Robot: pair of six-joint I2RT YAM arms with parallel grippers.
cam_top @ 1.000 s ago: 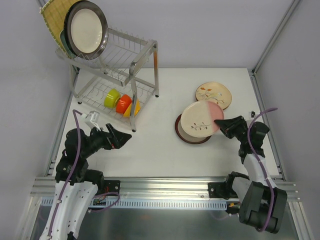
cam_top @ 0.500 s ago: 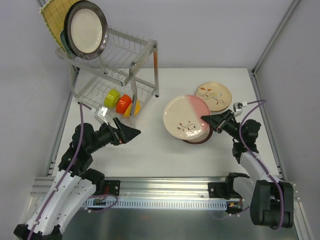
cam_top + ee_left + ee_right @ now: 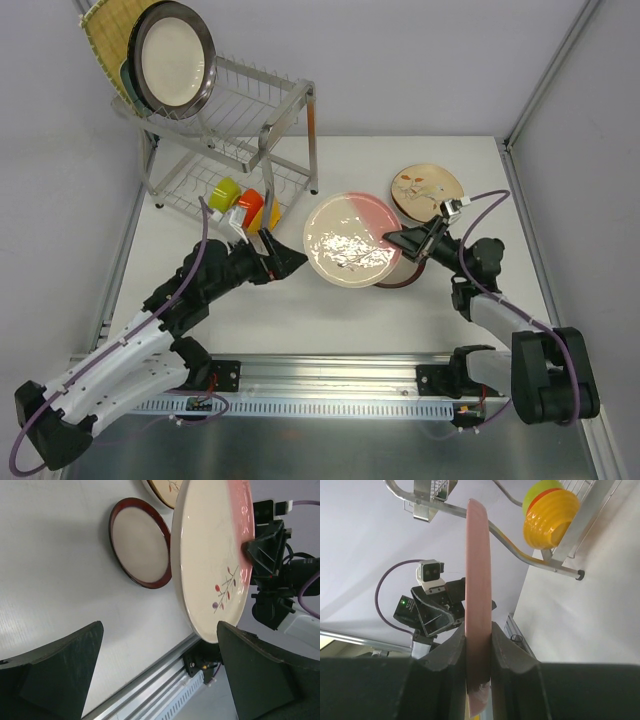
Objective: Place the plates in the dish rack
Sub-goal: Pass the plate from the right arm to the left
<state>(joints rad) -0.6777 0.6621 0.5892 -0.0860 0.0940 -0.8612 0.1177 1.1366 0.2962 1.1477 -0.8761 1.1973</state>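
Two claws: right gripper [image 3: 394, 238] clamps rim of pink-cream plate [image 3: 350, 240]; left gripper [image 3: 290, 254] spread wide, empty, beside plate.

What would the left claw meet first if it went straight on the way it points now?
Most likely the pink-and-cream plate, held on edge by the right claw, though depth is unclear.

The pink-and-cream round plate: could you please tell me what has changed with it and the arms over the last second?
The right fingers, still clamped on the rim of the pink-and-cream round plate, lifted it off the dark red-rimmed plate and carried it left. The left fingers, open, reached right towards it. The silver wire dish rack, its plates and bowls, and the floral cream plate stayed put.
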